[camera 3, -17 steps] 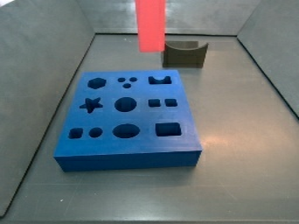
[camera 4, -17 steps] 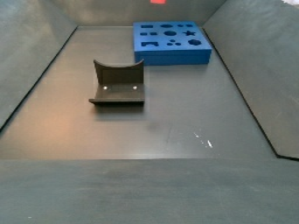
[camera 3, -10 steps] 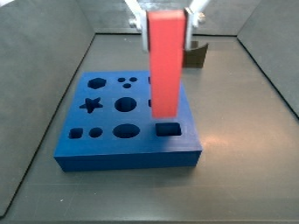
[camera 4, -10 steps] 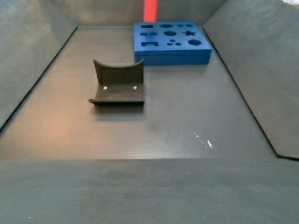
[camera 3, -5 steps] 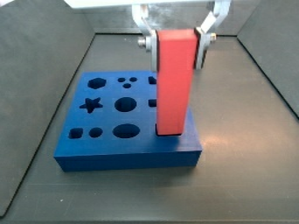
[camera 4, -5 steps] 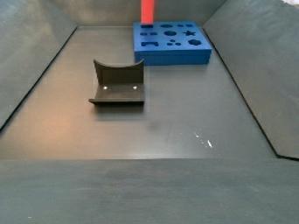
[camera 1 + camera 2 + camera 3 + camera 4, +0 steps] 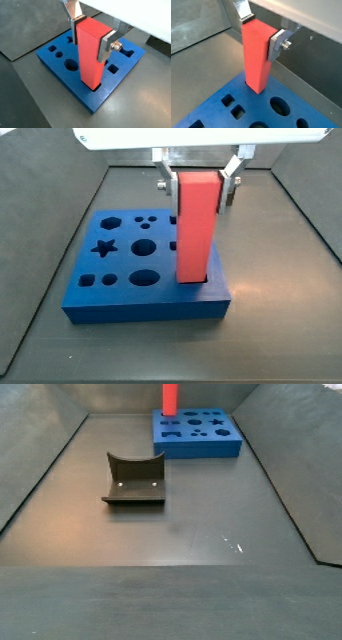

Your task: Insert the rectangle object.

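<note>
The gripper is shut on the top of the red rectangle object, which hangs upright. It shows in both wrist views, with a silver finger on each side. Its lower end sits at the rectangular hole near the front right corner of the blue board and looks just entered in a wrist view. In a side view only the block's lower part shows above the board; the gripper is out of frame there.
The dark olive curved holder lies on the grey floor, apart from the board. Grey walls enclose the floor on the sides. The board also shows in both wrist views, with several shaped holes.
The gripper has carried the red block from high at the back over the board's front right hole and lowered it; since half a second ago it has hardly moved.
</note>
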Tool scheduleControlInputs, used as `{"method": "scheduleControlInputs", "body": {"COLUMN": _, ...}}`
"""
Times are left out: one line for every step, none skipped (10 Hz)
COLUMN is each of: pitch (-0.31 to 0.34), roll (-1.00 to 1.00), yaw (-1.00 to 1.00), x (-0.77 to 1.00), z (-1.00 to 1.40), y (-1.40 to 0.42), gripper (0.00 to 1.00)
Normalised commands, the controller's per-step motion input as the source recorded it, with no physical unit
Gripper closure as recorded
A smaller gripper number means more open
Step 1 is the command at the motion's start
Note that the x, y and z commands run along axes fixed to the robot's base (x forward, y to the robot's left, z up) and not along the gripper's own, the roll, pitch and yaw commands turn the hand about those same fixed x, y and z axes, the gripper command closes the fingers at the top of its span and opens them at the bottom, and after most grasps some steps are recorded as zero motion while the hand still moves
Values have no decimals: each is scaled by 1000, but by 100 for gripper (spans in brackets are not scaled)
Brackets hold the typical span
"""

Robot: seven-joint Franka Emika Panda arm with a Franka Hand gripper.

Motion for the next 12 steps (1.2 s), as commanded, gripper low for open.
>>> {"method": "scheduleControlInputs", "body": {"pitch": 60, "roll": 87, "yaw": 34, "x": 89, "z": -234, "y": 0, "gripper": 100}}
{"method": "scheduleControlInputs", "body": {"pitch": 24, "roll": 54, "yaw": 60, "x": 14, "z": -269, "y": 0, "gripper": 100}}
{"method": "scheduleControlInputs", "body": {"pitch": 4, "roll": 14, "yaw": 60, "x": 0, "z": -274, "y": -20, "gripper": 100}}
{"method": "scheduleControlInputs", "body": {"pitch": 0, "roll": 20, "yaw": 29, "x": 0, "z": -329, "y": -23, "gripper": 100}}
{"method": "scheduleControlInputs", "body": {"pitch": 0, "roll": 0, "yaw": 0, "x": 0, "z": -311, "y": -91, "gripper": 100}}
{"method": "scheduleControlInputs", "body": {"pitch": 0, "roll": 13, "yaw": 0, "x": 0, "z": -320, "y": -120, "gripper": 100}}
{"method": "scheduleControlInputs", "body": {"pitch": 6, "roll": 40, "yaw": 0, "x": 29, "z": -329, "y": -103, "gripper": 100}}
{"method": "scheduleControlInputs", "body": {"pitch": 10, "roll": 33, "yaw": 0, "x": 66, "z": -294, "y": -77, "gripper": 100}}
{"method": "scheduleControlInputs", "body": {"pitch": 0, "roll": 19, "yaw": 0, "x": 57, "z": -283, "y": -43, "gripper": 100}}
{"method": "scheduleControlInputs", "body": {"pitch": -10, "roll": 0, "yaw": 0, "x": 0, "z": -137, "y": 0, "gripper": 100}}
{"method": "scheduleControlInputs", "body": {"pitch": -51, "roll": -17, "yaw": 0, "x": -11, "z": 0, "y": 0, "gripper": 100}}
{"method": "scheduleControlInputs", "body": {"pitch": 0, "roll": 0, "yaw": 0, "x": 0, "z": 0, "y": 0, "gripper": 100}}
